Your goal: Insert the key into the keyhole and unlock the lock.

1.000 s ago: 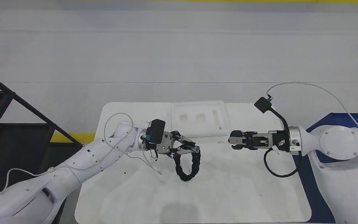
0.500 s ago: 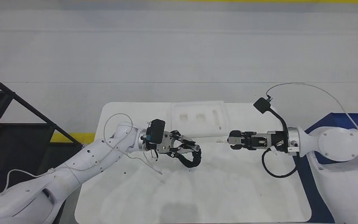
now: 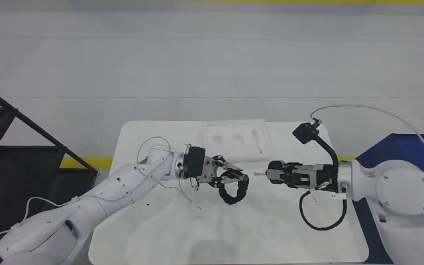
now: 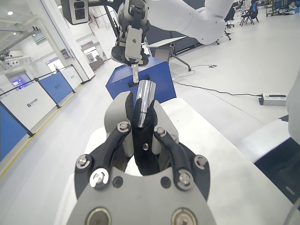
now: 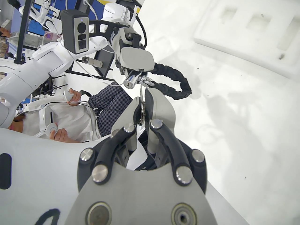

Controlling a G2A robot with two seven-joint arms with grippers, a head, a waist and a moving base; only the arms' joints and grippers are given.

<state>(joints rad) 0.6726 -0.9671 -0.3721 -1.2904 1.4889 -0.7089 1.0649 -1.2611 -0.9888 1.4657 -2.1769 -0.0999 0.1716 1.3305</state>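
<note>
My left gripper [image 3: 233, 177] [image 4: 140, 108] is shut on the lock [image 3: 233, 188], a black sleeved cable loop with a shiny metal cylinder [image 4: 143, 105] that sticks out between the fingers. In the right wrist view the cylinder's end with the keyhole [image 5: 129, 83] faces my right gripper [image 5: 142, 99]. My right gripper [image 3: 267, 173] is shut on the key, whose silver blade [image 4: 135, 74] [image 3: 256, 173] points at the cylinder. A small gap separates the blade's tip from the cylinder, above the middle of the white table [image 3: 278, 232].
A white foam tray [image 3: 237, 140] with shallow recesses lies at the table's back edge. A blue cabinet [image 3: 404, 146] stands to the right of the table, a black frame [image 3: 26, 126] to the left.
Both arms have moved toward each other. The left gripper carried the lock to the right and tilted its loop up; the right gripper brought the key leftward, narrowing the gap.
</note>
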